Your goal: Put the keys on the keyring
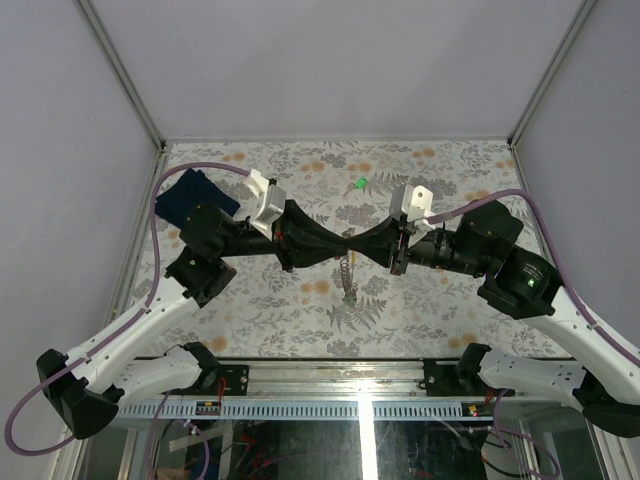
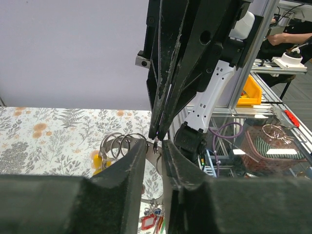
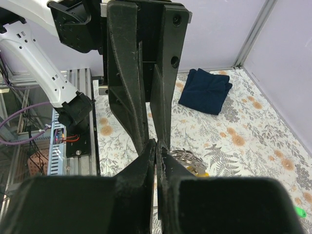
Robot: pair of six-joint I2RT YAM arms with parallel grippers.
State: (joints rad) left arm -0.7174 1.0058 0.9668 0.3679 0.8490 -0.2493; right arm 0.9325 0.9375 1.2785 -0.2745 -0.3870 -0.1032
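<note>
Grey walls (image 1: pixel 330 60) box in a floral-print bench (image 1: pixel 450 310), pretty standard setup. Both the left arm (image 1: pixel 130 335) and right arm (image 1: pixel 575 315) reach in from the near corners and meet nose to nose over the middle of the bench. Far left corner has a dark blue folded cloth (image 1: pixel 195 197), well apart from the action. The left fingers (image 1: pixel 343 247) are only a narrow crack apart, and from the left wrist view I can't see them pinching anything. The right fingers (image 1: pixel 358 246) are squeezed fully together, tip to tip with the left ones. As far as I can tell they're what's got the keyring (image 3: pixel 184 155), which sits right beside both sets of tips, up off the bench. Its silvery loops look fanned apart a bit. Right against it there's a yellow-tagged key (image 2: pixel 99 165), and lower down a red-tagged key (image 2: pixel 147 222) with something bluish next to it, too small to make out. One green-tagged key (image 1: pixel 360 183) lies alone on the bench, on the far side of the fingers, well apart from the ring.
</note>
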